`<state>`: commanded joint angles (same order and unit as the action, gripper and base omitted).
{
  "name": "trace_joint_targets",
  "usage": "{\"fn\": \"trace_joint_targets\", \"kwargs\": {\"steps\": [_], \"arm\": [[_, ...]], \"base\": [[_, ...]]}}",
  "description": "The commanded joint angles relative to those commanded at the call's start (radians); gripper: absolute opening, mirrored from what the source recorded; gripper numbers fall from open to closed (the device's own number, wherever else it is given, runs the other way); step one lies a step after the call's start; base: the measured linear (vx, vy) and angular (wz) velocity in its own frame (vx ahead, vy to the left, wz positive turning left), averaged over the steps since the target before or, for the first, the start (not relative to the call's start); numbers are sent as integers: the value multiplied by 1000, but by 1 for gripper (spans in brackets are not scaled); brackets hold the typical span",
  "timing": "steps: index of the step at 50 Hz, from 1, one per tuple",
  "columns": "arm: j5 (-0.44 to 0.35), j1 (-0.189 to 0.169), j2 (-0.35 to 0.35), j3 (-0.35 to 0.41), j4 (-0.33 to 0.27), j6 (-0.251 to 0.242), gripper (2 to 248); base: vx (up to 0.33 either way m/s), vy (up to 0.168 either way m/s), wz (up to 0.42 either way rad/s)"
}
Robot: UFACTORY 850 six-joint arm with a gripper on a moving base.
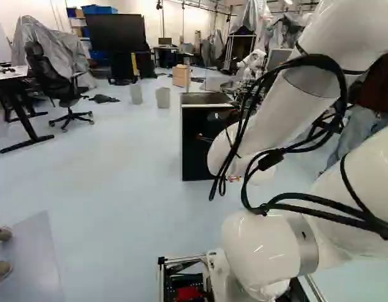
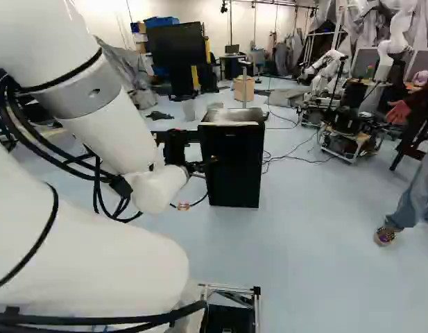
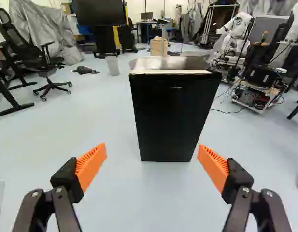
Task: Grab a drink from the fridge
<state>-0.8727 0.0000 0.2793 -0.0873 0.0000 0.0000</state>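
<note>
fingers (image 3: 91, 166) with orange pads stand wide apart on the hand (image 2: 198, 183), and straight ahead of it, apart from the pads, the black fridge (image 3: 170, 116) stands upright on the floor (image 3: 122, 193), its flat front facing the hand. farther out, a wheeled chair (image 3: 47, 65) is off to the hand's left and another robot (image 3: 238, 26) to its right, with a wooden box (image 3: 158, 47) beyond the fridge.
</note>
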Motion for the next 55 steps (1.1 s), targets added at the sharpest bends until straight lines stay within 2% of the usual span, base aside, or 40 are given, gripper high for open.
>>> {"fn": "trace_joint_targets", "kwargs": {"steps": [55], "arm": [[0, 0, 0, 0, 0, 0, 247]], "base": [[0, 0, 0]]}}
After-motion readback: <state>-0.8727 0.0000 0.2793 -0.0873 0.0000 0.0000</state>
